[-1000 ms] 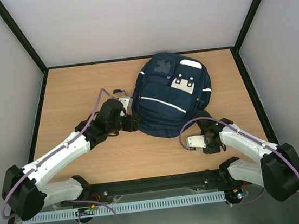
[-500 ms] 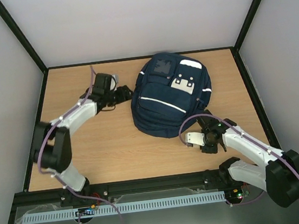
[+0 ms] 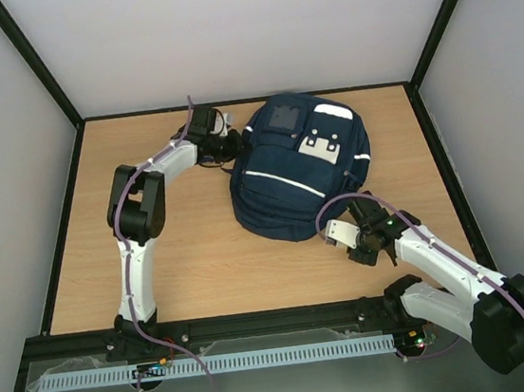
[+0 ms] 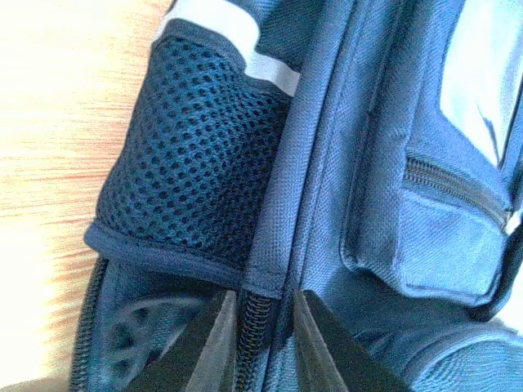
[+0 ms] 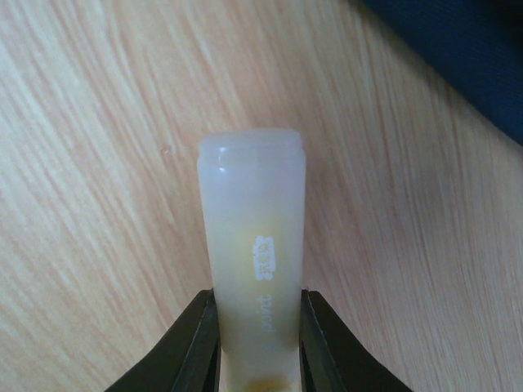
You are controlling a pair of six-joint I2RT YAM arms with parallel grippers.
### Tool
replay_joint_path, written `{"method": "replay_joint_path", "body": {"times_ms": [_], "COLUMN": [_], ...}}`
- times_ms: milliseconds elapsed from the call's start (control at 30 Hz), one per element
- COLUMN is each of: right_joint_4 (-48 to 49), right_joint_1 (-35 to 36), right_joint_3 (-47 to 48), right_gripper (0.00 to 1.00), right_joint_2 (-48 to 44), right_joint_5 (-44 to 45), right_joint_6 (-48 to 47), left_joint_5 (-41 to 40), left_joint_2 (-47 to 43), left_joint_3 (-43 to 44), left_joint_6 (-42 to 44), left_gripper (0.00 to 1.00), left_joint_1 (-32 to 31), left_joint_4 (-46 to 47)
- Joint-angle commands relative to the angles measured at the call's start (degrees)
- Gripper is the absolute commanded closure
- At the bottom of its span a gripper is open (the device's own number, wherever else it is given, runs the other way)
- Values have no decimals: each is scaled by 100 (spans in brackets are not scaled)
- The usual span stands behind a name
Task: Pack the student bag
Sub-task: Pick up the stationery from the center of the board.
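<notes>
**A:** Now, where is the student bag [image 3: 297, 168]?
**B:** Flat on the table [image 3: 232, 266], far middle. The left gripper [image 4: 257, 327] appears clenched on the zip [image 4: 248, 314] beside the mesh pocket [image 4: 196, 171].
**A:** Which step is this?
**B:** Opening the bag, likely. Next comes a steady pull along the zip track. The right gripper [image 5: 257, 314] grasps a white tube [image 5: 253, 212] just off the bag's near-right corner, ready for packing.
**A:** Any writing?
**B:** Small print on the tube, too blurred to read.
</notes>
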Motion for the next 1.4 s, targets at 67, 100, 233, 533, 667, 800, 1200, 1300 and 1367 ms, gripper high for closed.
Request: {"method": "replay_joint_path", "body": {"times_ms": [67,100,233,533,667,800,1200,1300,1367], "right_joint_4": [504,616,924,1119,1085,976,85,-100,-188], "right_joint_1": [-21,-21,-21,-21,-21,-21,-115,-248,-407], "right_joint_3": [185,289,791,1725,1677,1591,1264,1180,1128], "right_gripper": [93,93,93,95,96,96,99,99,99], "right_joint_2": [457,601,1349,2485,2428,2337,1247,1083,1055], "right_joint_5": [209,197,145,-165,-107,-71,679,834,929], "right_joint_6": [554,620,911,1342,1372,1490,1796,1917,2027], "left_joint_5": [-9,-101,-479,-979,-1230,-1433,-2058,-2399,-2725], "left_joint_2": [-478,-678,-1626,-3631,-4404,-5293,-6844,-6721,-6516], "left_joint_3": [-829,-1132,-2476,-5018,-5830,-6226,-4622,-4206,-3956], "left_joint_6": [-416,-499,-683,-1164,-1402,-1541,607,1325,1687], "left_gripper": [97,98,98,98,98,50,37,38,39], "left_joint_1": [82,109,196,289,290,293,-333,-1010,-1560], "left_joint_4": [339,493,1000,1301,777,49,-1825,-1901,-1899]}}
